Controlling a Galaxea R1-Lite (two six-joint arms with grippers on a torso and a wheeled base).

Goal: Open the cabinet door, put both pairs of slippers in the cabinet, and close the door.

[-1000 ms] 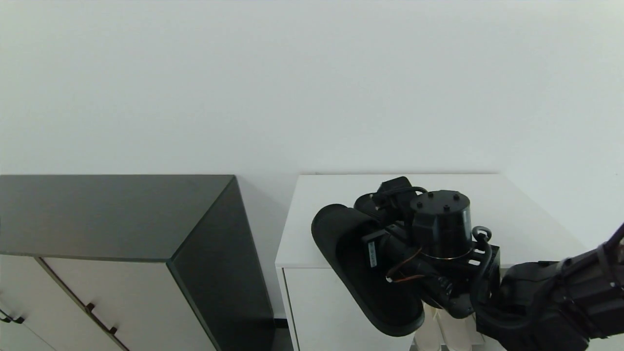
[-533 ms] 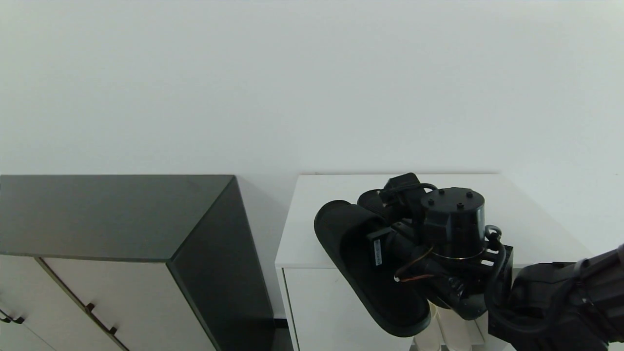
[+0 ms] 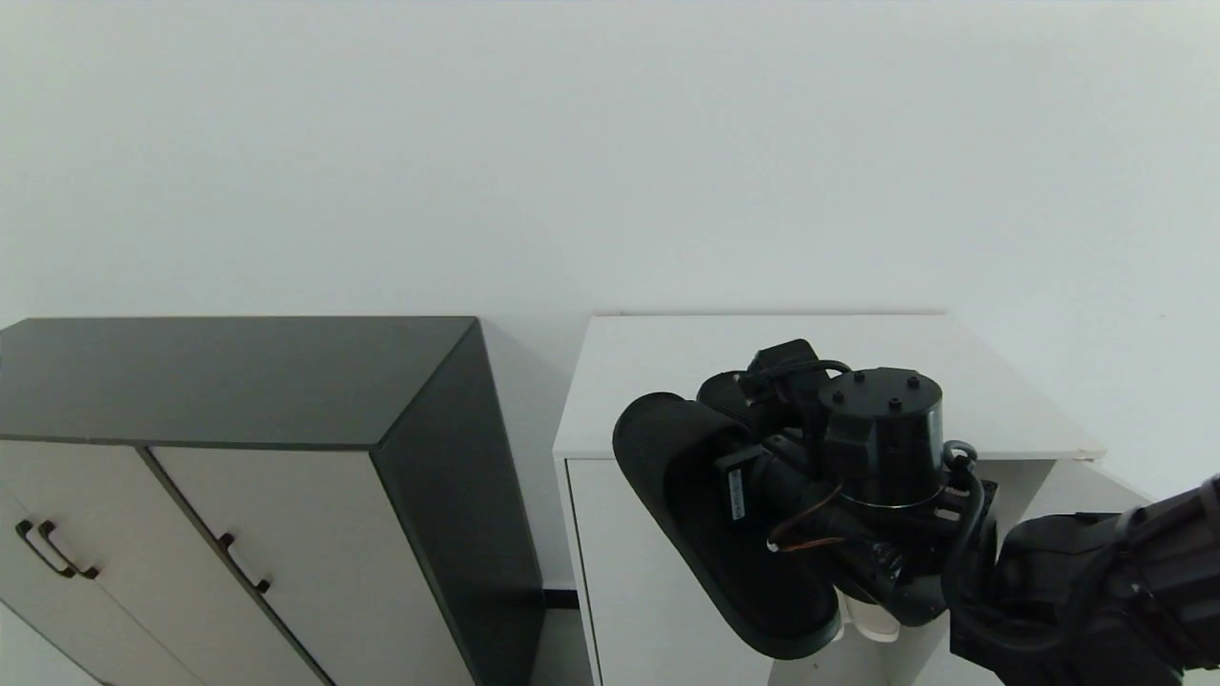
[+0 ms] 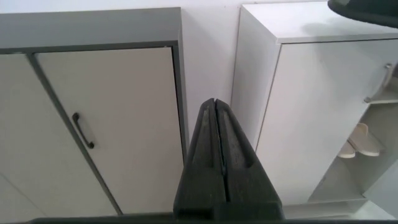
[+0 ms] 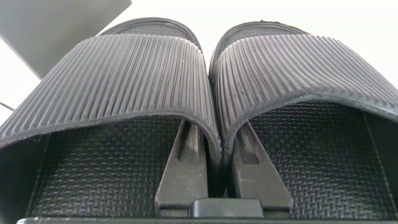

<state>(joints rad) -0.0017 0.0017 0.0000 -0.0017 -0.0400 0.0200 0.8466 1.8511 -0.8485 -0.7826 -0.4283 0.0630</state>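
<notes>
Black ribbed slippers (image 3: pixel 724 534), a pair pressed side by side, hang before the white cabinet (image 3: pixel 782 353), their inner edges pinched together by the right gripper (image 5: pixel 212 143). Left gripper (image 4: pixel 215 106) is closed on nothing. Pale slippers (image 4: pixel 360 140) rest inside the white cabinet.

1. The black slippers (image 5: pixel 143 81) look like matt rubbery foam, with ribbed straps and pebbled footbeds.
2. My left gripper (image 4: pixel 215 109) is matt black with faintly grainy finger faces.
3. The white cabinet (image 3: pixel 762 381) is smooth, matt board.
4. The dark cabinet (image 3: pixel 238 381) has a matt top with slight sheen, and its handles (image 3: pixel 243 564) look like dark metal.
</notes>
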